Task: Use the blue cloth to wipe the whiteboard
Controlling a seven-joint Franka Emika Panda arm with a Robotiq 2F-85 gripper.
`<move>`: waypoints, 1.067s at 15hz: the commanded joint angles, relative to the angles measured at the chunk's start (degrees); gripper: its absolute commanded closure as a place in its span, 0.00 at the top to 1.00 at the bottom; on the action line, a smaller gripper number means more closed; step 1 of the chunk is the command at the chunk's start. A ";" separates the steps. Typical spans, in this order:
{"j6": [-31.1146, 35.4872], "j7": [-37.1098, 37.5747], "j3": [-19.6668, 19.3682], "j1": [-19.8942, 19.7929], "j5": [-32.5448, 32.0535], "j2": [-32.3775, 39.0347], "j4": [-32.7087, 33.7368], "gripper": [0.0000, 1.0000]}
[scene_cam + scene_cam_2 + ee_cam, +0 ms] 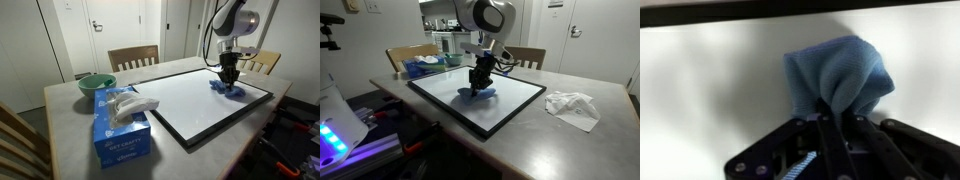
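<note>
**Wiping contact.** The gripper (836, 112) points down at a tilt, its fingers closed tight on a pinched fold of the blue cloth (840, 72). The loose fabric therefore bunches beneath the fingertips as a soft pad. In both exterior views the cloth rests on the whiteboard (185, 100), near one framed edge. This start probably lets strokes sweep across the bare white surface. The tissue box (122, 135) stands well apart.
</note>
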 commanded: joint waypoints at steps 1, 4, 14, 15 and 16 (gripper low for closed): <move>0.78 -1.35 0.59 -0.28 -1.33 4.05 4.94 0.03; 0.13 -2.29 0.91 -0.47 -1.31 5.86 8.13 0.03; -2.12 -5.38 1.82 -1.23 -1.32 12.23 20.42 0.03; -2.47 -5.78 1.91 -1.40 -1.32 13.29 22.40 0.03; -2.98 -6.19 2.04 -1.57 -1.31 14.29 24.34 0.03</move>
